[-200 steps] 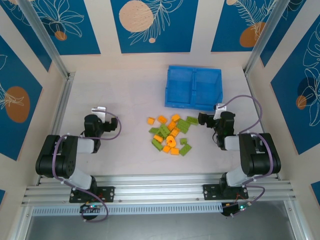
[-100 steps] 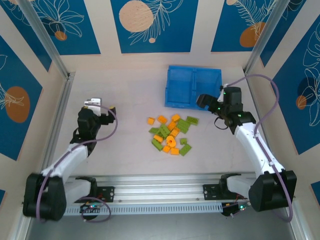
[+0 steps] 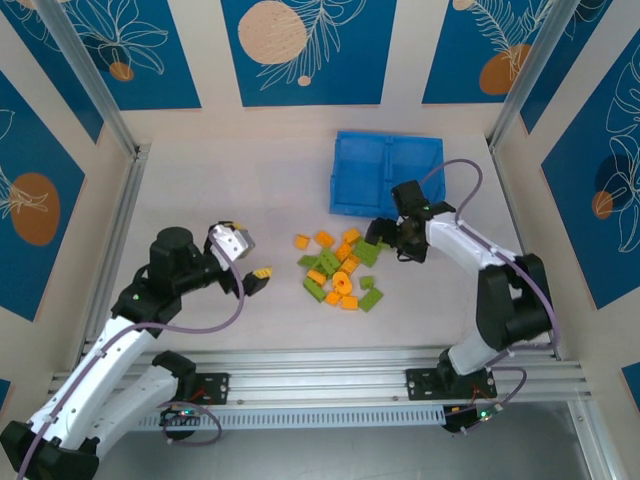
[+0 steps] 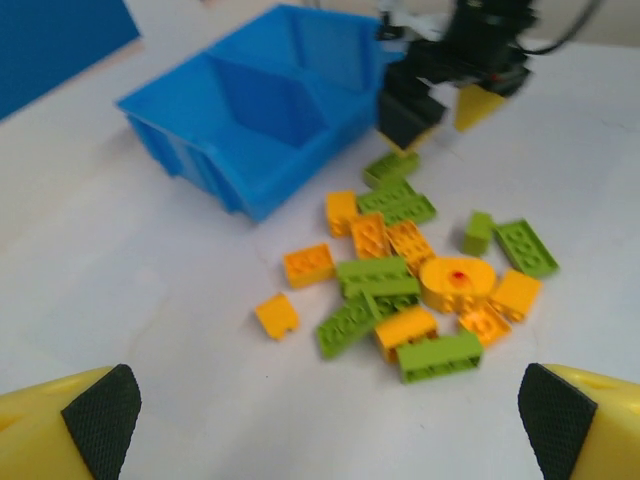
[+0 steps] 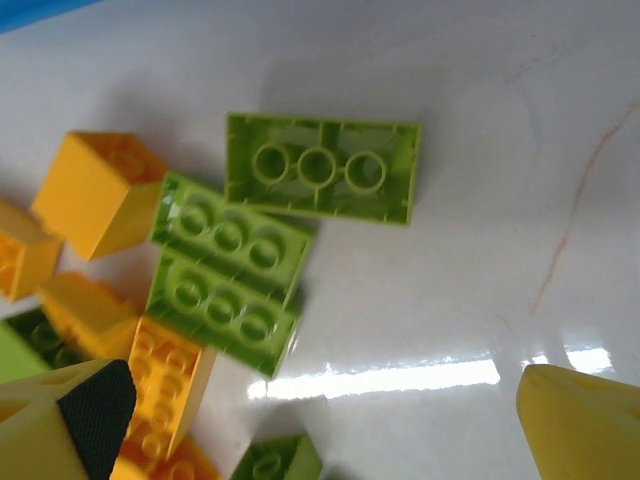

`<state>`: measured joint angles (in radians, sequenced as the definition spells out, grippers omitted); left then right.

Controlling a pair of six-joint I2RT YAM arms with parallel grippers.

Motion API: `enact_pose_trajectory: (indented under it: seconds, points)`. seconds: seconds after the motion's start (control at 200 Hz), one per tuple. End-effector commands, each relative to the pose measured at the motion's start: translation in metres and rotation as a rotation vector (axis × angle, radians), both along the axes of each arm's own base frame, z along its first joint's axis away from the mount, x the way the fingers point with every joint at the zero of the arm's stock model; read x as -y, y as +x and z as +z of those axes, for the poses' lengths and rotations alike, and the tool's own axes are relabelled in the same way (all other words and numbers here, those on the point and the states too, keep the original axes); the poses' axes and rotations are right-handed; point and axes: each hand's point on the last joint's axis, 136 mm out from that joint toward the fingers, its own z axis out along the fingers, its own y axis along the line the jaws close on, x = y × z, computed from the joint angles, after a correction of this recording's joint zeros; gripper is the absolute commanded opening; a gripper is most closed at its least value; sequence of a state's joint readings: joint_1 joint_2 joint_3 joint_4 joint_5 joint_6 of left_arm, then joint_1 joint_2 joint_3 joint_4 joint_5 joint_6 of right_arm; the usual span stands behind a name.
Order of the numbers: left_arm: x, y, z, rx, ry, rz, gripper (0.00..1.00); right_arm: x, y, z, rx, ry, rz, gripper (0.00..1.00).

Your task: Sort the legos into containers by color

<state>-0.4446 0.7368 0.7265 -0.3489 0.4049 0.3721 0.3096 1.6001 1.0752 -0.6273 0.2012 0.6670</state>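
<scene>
Item: legos [image 3: 340, 268], orange and lime green mixed, in one loose heap on the table just on the near side of the tray [image 3: 360, 172]. No brick is seen in either compartment, though the left wrist view leaves part of the farther compartment's floor hidden behind the divider. Right gripper [image 3: 385, 238]: jaws spread wide, holding nothing, low over the heap's edge nearest the tray. Below it a green brick [image 5: 320, 170] lies upside down, touching a green pair [image 5: 228, 270] that in turn abuts an orange brick [image 5: 95, 190]. Left gripper [image 3: 243, 256]: jaws likewise spread and empty, well apart from the tray, raised high off to the heap's left. Hazards, judged:
- Jaws this wide may straddle several touching bricks, so closing could pinch two colours at once or shove neighbours aside.
- The glossy table may let a nudged brick skid away.
- The upturned brick's thin walls give a poorer hold.
- Both arms point at one small heap and may collide.
- A release over the divider could drop a brick into the wrong compartment.
</scene>
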Motion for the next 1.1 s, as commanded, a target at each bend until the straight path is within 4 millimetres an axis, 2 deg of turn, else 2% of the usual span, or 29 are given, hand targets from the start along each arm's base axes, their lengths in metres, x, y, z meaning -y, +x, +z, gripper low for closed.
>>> enact_pose_trajectory:
  seconds: [0.0,0.07,0.17,0.42,0.485,0.62,0.69,0.765,0.91,1.0,1.09]
  points:
    - [0.008,-0.024,-0.014,-0.012,0.032,-0.131,1.00,-0.001,0.037,-0.001,0.072,-0.051,-0.069,1.00]
    - [0.009,-0.025,-0.014,0.002,0.020,-0.134,1.00,-0.002,0.050,-0.007,0.095,-0.072,-0.061,1.00]
    - [0.008,-0.024,-0.019,0.004,0.027,-0.132,1.00,0.001,0.057,-0.019,0.086,-0.121,-0.078,0.99]
    - [0.005,-0.022,-0.027,0.012,0.045,-0.115,1.00,0.003,0.060,-0.043,0.028,-0.158,-0.091,0.71]
    - [0.005,-0.022,-0.026,0.022,0.047,-0.113,1.00,0.003,0.057,-0.045,0.022,-0.163,-0.089,0.68]
    - [0.007,-0.026,-0.024,0.032,0.032,-0.135,1.00,0.004,0.052,-0.040,0.030,-0.155,-0.085,0.55]
    - [0.008,-0.027,-0.025,0.028,0.028,-0.143,1.00,0.007,0.050,-0.029,0.056,-0.160,-0.087,0.53]
    - [0.007,-0.027,-0.027,0.025,0.034,-0.143,1.00,0.013,0.048,-0.008,0.101,-0.160,-0.100,0.53]
    - [0.006,-0.024,-0.027,0.038,0.042,-0.133,1.00,0.027,0.046,0.052,0.258,-0.170,-0.123,0.53]
    - [0.006,-0.023,-0.026,0.044,0.046,-0.130,1.00,0.040,0.058,0.091,0.365,-0.193,-0.131,0.53]
    - [0.006,-0.021,-0.026,0.046,0.048,-0.127,1.00,0.058,0.081,0.113,0.422,-0.224,-0.149,0.53]
